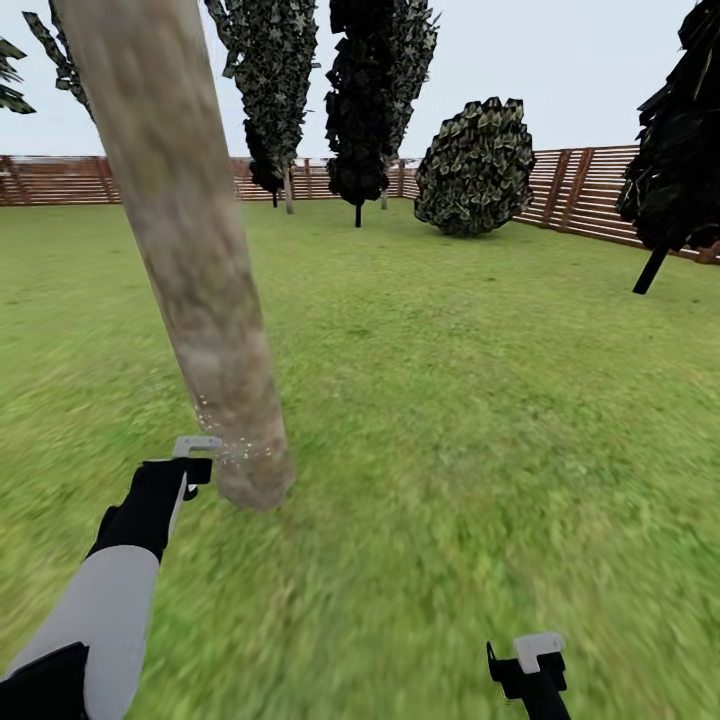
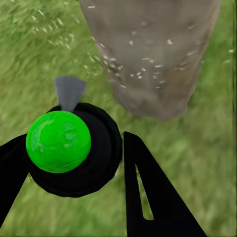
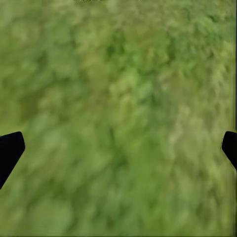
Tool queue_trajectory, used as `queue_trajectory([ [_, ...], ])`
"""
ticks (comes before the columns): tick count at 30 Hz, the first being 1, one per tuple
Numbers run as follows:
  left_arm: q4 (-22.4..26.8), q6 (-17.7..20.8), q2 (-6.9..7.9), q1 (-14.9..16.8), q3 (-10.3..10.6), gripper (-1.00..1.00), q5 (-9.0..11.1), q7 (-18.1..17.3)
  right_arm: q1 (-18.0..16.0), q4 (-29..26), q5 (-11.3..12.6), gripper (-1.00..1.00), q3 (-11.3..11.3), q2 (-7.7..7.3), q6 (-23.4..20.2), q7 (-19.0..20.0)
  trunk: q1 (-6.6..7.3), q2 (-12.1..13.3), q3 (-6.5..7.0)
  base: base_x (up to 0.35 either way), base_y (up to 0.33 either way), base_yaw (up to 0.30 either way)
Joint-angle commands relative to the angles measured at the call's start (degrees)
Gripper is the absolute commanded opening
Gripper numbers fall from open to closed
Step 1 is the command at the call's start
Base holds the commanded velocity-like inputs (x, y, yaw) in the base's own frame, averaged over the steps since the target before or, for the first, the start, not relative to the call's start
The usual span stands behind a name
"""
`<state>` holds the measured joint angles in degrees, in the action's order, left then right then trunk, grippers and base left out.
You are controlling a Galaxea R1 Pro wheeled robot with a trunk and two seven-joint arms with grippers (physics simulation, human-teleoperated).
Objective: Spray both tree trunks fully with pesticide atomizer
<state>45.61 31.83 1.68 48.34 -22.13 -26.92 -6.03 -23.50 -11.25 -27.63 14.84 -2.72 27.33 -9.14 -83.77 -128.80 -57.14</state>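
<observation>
The atomizer [image 2: 66,148] is clamped between the fingers [image 2: 158,197] of the left gripper [image 2: 74,163], seen from above in the left wrist view as a black round body with a bright green cap and a grey nozzle [image 2: 69,93]. The nozzle is pointed at the foot of the trunk [image 2: 153,54], which stands just beyond it on the grass [image 2: 34,59]. In the head view the left gripper [image 1: 190,468] is held just beside the trunk's base [image 1: 250,470], at its left.

The trunk [image 1: 190,250] is seen as a thick, mottled grey-brown column, leaning left toward the top. White specks of pesticide [image 2: 138,71] are scattered over its lowest part and on the grass near it; higher up no specks can be made out.

The right gripper [image 1: 528,668] is held low over bare grass, well apart from the trunk, its fingertips [image 3: 10,150] spread wide with nothing between them.

Slim dark trees [image 1: 370,100], a round bush [image 1: 478,168] and a slatted fence [image 1: 590,190] are seen at the far edge of the lawn.
</observation>
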Motion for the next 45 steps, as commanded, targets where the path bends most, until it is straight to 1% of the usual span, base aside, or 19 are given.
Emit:
queue_trajectory([
  [1,0.01,-0.01,-0.17,0.00,0.03,-1.00,-0.14,0.03,-0.03,0.00,-0.02,1.00,0.00,0.00,0.00,0.00,0.00,0.00,0.00,0.204,-0.223,0.004],
  [6,0.01,-0.01,-0.35,0.06,0.07,-1.00,-0.15,0.05,0.00,0.00,-0.04,1.00,-0.01,0.00,0.00,0.00,0.00,0.00,0.00,0.178,-0.230,0.001],
  [12,0.01,0.09,-0.36,0.08,0.07,-1.00,-0.15,0.06,0.01,0.00,-0.06,1.00,-0.01,0.00,0.00,0.00,0.00,0.00,0.00,0.013,-0.270,0.000],
  [18,0.03,0.17,-0.06,0.03,0.05,-1.00,-0.31,0.11,-0.01,0.00,-0.06,1.00,-0.07,0.03,0.00,0.00,0.00,0.00,0.00,0.039,-0.263,0.003],
  [23,1.18,0.18,-0.08,-0.42,-0.14,-1.00,-0.34,0.20,-0.01,0.00,-0.06,1.00,-0.08,0.09,0.00,0.00,0.00,0.00,0.00,0.136,-0.128,0.196],
  [30,0.64,0.21,-0.09,-0.71,0.12,-1.00,-0.38,0.30,-0.02,0.00,-0.06,1.00,-0.08,0.09,0.02,0.00,0.00,0.00,0.00,0.005,-0.004,0.258],
  [40,0.13,0.48,-0.34,-0.88,0.16,-1.00,-0.19,0.46,0.00,-0.01,-0.06,1.00,-0.05,0.00,0.00,0.00,0.00,0.00,0.00,0.042,-0.224,0.016],
  [42,-0.12,0.47,-0.22,-1.03,0.16,-1.00,-0.24,0.50,-0.01,-0.01,-0.06,1.00,-0.03,0.00,0.00,0.00,0.00,0.00,0.00,0.001,-0.271,0.000],
  [45,-0.75,0.44,0.26,-2.29,0.16,-1.00,-0.38,0.55,0.00,-0.01,-0.06,1.00,-0.07,0.00,0.01,0.00,0.00,0.00,0.00,0.000,-0.271,0.000],
])
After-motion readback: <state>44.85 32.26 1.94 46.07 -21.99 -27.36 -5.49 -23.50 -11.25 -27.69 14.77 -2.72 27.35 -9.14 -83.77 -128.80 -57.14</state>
